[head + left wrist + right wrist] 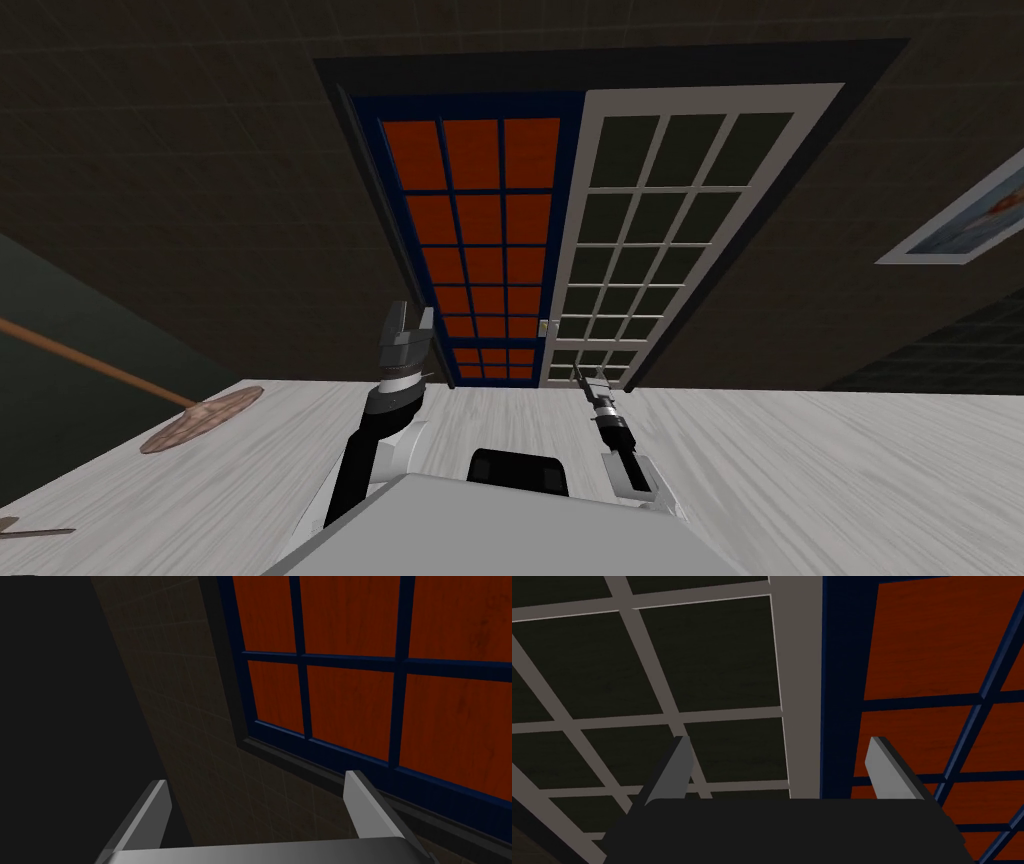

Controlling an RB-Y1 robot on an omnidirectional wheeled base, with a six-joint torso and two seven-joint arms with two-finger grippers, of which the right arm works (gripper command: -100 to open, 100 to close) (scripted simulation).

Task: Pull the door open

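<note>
right gripper (777,743) open wide, empty, facing the seam between the grey-framed door leaf (797,676) and the blue-framed door leaf (842,676); left gripper (256,778) equally spread, empty, by the blue leaf's outer corner.

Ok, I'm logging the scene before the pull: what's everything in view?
Blue door leaf: one, orange-red panels, left of the pair.
Grey door leaf: one, dark panes, right of the pair.
Handles: two it seems, pale, where the leaves meet.
Door surround: one, dark, around both leaves.
Picture: one, pale frame, wall right of the doors.
Pole on a round base: one, brown, floor at robot's left.
Floor: pale, wood-grained.
Wall: dark, tiled.
Left tool: open, near blue leaf's outer edge.
Right tool: open, facing the seam.
</note>
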